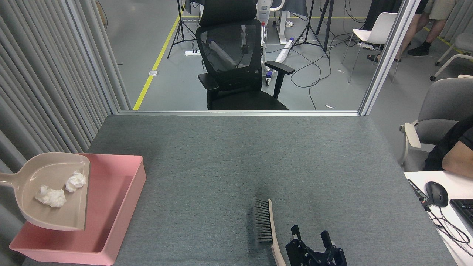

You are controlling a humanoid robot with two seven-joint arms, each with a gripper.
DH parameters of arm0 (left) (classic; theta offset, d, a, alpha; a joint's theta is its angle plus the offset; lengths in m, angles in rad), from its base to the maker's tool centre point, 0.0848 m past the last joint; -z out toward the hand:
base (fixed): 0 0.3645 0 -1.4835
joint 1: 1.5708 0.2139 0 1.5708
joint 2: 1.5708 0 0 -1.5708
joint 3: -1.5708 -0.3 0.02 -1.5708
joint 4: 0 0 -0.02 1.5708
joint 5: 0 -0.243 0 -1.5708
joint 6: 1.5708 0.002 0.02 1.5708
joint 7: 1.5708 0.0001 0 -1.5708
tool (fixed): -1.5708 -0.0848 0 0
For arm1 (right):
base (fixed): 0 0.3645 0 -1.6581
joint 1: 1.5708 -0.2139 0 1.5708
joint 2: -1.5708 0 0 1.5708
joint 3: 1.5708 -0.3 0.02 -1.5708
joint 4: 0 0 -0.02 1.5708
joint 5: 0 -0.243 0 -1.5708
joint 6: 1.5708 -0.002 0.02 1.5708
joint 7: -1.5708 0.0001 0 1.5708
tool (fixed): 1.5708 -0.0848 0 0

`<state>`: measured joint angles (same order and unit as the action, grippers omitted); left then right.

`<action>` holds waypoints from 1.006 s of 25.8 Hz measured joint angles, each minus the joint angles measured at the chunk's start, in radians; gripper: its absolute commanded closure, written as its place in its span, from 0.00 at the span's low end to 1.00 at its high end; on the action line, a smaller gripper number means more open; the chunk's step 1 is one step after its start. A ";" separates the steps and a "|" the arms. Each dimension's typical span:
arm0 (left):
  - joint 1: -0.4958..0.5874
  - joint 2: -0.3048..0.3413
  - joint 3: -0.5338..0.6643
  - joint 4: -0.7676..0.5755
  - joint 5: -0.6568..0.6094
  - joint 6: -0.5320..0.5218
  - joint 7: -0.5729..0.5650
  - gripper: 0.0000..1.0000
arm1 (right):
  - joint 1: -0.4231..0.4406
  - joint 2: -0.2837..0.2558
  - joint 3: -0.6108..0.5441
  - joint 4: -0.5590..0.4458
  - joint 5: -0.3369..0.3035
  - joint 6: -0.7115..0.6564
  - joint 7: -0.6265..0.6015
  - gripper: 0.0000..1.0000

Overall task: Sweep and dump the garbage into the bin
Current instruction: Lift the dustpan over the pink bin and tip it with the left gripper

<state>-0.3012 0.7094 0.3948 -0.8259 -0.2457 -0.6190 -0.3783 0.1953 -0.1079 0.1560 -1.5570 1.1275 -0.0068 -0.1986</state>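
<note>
Two white crumpled wads of garbage lie in a beige dustpan (44,216) held tilted over the left part of the pink bin (111,207). One wad (75,181) sits close to the pan's front lip, the other (51,196) a little behind it. The pan's handle runs off the left edge, and my left gripper is out of view. My right gripper (310,236) stands open at the bottom edge with nothing between its fingers, just right of the handle of a brush (264,221) lying on the table.
The grey felt table (236,159) ends at a metal rail at the back. A black office chair (236,62) stands behind it. At the right are a person's arm (458,157), a mouse (436,194) and a keyboard on a white desk.
</note>
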 measured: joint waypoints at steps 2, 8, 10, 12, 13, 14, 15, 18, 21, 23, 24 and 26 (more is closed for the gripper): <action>-0.002 -0.002 0.004 -0.021 -0.022 -0.007 0.018 0.81 | 0.001 -0.001 0.000 0.000 0.000 -0.001 -0.001 0.02; -0.003 -0.017 0.017 -0.094 -0.151 -0.013 0.048 0.81 | 0.003 -0.001 -0.006 0.000 -0.003 -0.004 -0.004 0.02; -0.005 -0.022 0.027 -0.118 -0.189 -0.014 0.059 0.81 | 0.007 -0.001 -0.007 0.000 -0.004 -0.004 -0.005 0.02; -0.007 -0.024 0.032 -0.130 -0.205 -0.014 0.055 0.81 | 0.010 -0.001 -0.008 0.000 -0.004 -0.005 -0.005 0.02; -0.012 -0.024 0.034 -0.134 -0.208 -0.010 0.052 0.81 | 0.011 -0.001 -0.009 0.000 -0.004 -0.005 -0.006 0.02; -0.017 -0.024 0.037 -0.136 -0.208 -0.006 0.047 0.81 | 0.012 -0.001 -0.010 0.000 -0.004 -0.005 -0.006 0.02; -0.021 -0.024 0.041 -0.136 -0.203 0.002 0.041 0.81 | 0.012 0.000 -0.012 0.000 -0.005 -0.004 -0.006 0.02; -0.046 -0.020 0.065 -0.125 -0.127 0.068 0.000 0.81 | 0.013 0.002 -0.025 0.000 -0.006 0.013 -0.007 0.02; -0.064 -0.016 0.078 -0.123 0.013 0.174 -0.062 0.81 | 0.013 0.000 -0.033 0.000 -0.006 0.020 -0.007 0.02; -0.071 -0.015 0.080 -0.149 0.117 0.246 -0.091 0.81 | 0.013 -0.002 -0.035 0.000 -0.006 0.023 -0.007 0.02; -0.070 -0.015 0.081 -0.166 0.162 0.285 -0.104 0.81 | 0.013 -0.002 -0.035 0.000 -0.006 0.024 -0.008 0.02; -0.068 -0.021 0.080 -0.218 0.264 0.369 -0.122 0.81 | 0.013 -0.002 -0.036 0.000 -0.006 0.025 -0.011 0.02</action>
<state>-0.3697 0.6882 0.4744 -1.0434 0.0184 -0.2502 -0.5005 0.2085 -0.1103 0.1199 -1.5570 1.1214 0.0180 -0.2096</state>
